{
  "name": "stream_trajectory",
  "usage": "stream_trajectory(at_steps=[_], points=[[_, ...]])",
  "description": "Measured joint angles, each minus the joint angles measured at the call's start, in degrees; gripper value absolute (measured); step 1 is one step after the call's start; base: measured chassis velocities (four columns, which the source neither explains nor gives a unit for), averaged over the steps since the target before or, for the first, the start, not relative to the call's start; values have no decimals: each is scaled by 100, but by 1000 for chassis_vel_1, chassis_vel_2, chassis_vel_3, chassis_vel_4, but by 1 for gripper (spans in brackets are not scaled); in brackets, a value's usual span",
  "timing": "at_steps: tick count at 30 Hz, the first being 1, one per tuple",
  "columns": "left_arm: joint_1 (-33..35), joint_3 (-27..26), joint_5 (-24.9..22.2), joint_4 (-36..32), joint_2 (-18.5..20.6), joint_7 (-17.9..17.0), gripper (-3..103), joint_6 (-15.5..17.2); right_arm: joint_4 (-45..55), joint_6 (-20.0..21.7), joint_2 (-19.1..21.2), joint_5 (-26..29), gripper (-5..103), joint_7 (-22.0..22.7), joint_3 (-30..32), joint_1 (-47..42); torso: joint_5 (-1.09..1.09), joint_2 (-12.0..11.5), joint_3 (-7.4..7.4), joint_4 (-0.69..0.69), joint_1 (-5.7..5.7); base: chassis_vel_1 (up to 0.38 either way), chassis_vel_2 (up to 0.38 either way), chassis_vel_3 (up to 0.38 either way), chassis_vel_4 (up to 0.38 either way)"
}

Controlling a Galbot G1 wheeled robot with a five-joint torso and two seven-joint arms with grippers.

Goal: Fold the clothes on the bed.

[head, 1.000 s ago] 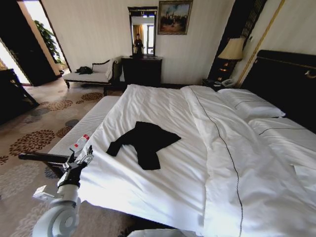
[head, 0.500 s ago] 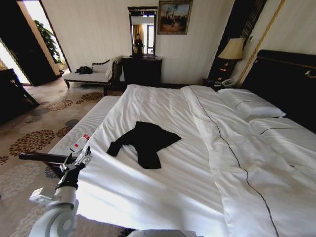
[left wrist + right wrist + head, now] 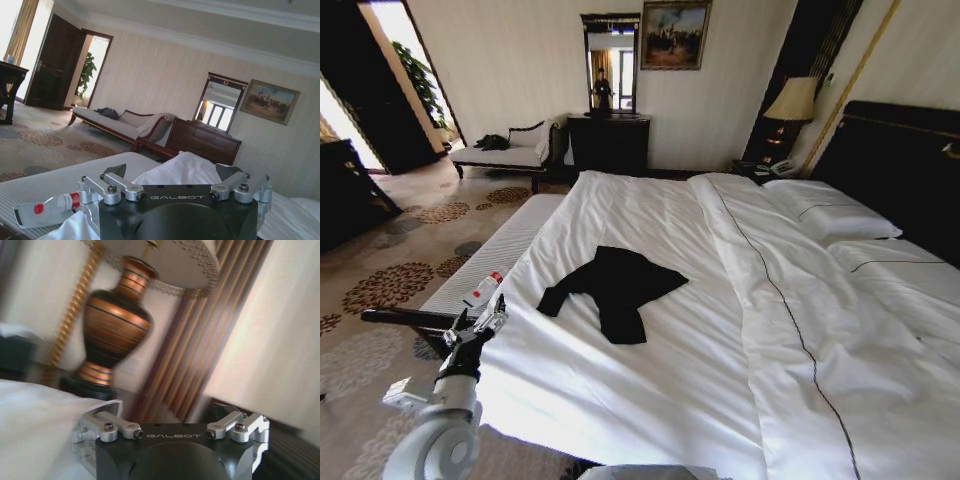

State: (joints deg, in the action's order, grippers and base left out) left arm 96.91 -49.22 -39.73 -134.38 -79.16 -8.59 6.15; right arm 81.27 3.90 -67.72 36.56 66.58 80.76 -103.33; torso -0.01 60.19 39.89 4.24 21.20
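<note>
the soft, limp black short-sleeved t-shirt [image 3: 615, 290] is seen crumpled mid-bed [image 3: 650, 400], prob. best pinched at hem/shoulders; left gripper [image 3: 480, 322] w/ fingers spread, right gripper [image 3: 170, 412] likewise, nothing held.

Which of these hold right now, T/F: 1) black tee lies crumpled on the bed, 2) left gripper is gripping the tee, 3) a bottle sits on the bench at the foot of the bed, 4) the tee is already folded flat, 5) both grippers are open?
1) True. The black T-shirt lies rumpled on the white bed.
2) False. The left gripper hangs at the bed's near edge, apart from the T-shirt, holding nothing.
3) True. A clear bottle with a red cap lies on the striped bench.
4) False. It is bunched, with a sleeve splayed out; no fold is done.
5) True. The left gripper's fingers are spread in the left wrist view, the right gripper's in the right wrist view.
</note>
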Motion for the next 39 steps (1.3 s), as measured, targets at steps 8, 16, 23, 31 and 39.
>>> stream_trajectory(at_steps=[8, 16, 23, 31, 39], points=[[-137, 11, -48, 126, 17, -3, 100, 0, 54, 162, -52, -273, 100, 417, 87, -116, 1, 1, -1, -2, -2, -8, -28, -18, -10], [-281, 57, -77, 288, 56, -11, 100, 0, 842, 116, -379, -332, 100, 493, 146, -234, -1, 0, 0, -3, 0, 0, 0, 0, 0], [-225, 65, -77, 348, 143, -12, 100, 13, 1947, -1093, -436, -415, 100, -1139, 132, -152, 0, 0, 0, -4, 0, 0, 0, 0, 0], [275, 65, 18, 62, 90, -43, 100, 42, 3116, -1771, -380, 139, 100, -3859, -660, 171, -1, 0, 0, -4, 0, 0, 0, 0, 0], [849, 130, -77, -208, 31, -116, 100, 129, 4218, -1320, -222, 478, 100, -4939, -2250, 602, 0, 0, 1, -8, 0, 0, 0, 0, 0]])
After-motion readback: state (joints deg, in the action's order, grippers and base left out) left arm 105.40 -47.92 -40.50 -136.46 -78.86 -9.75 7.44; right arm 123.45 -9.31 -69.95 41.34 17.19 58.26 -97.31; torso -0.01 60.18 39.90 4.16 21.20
